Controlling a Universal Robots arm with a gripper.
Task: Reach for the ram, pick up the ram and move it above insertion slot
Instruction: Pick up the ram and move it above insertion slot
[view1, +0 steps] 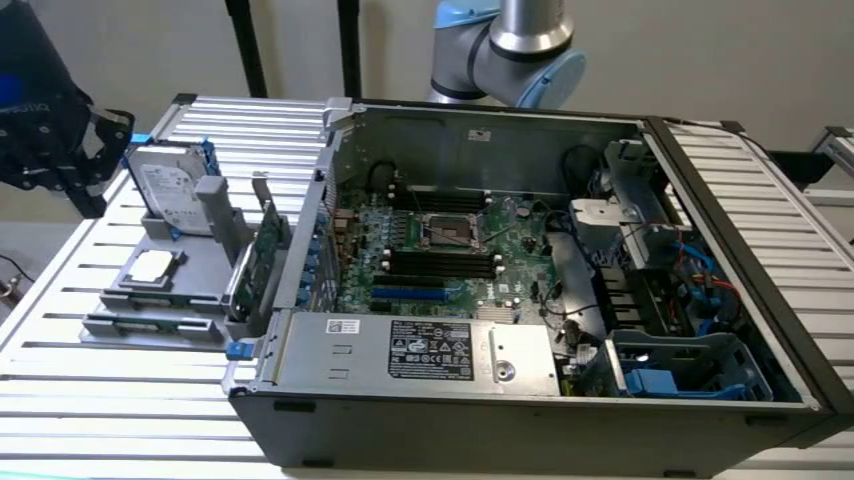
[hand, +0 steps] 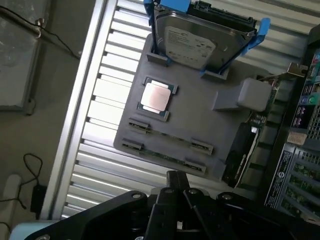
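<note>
Wrist view: tool, partly cut off, hovers near the ram.

Looks like a robotics lab or test cell, not a home or an office. Dominated at the upper middle of the exterior frame by an industrial robot arm, rising behind a slatted aluminium table. Filled across the middle and right with an opened desktop computer case, motherboard laid bare. Set out at the left on a grey fixture, each part in its own holder: a hard drive propped in blue brackets, a processor chip, ram sticks in clips. Backed by a plain pale wall. Floored in bare grey beside the table, with loose black cables.
</note>
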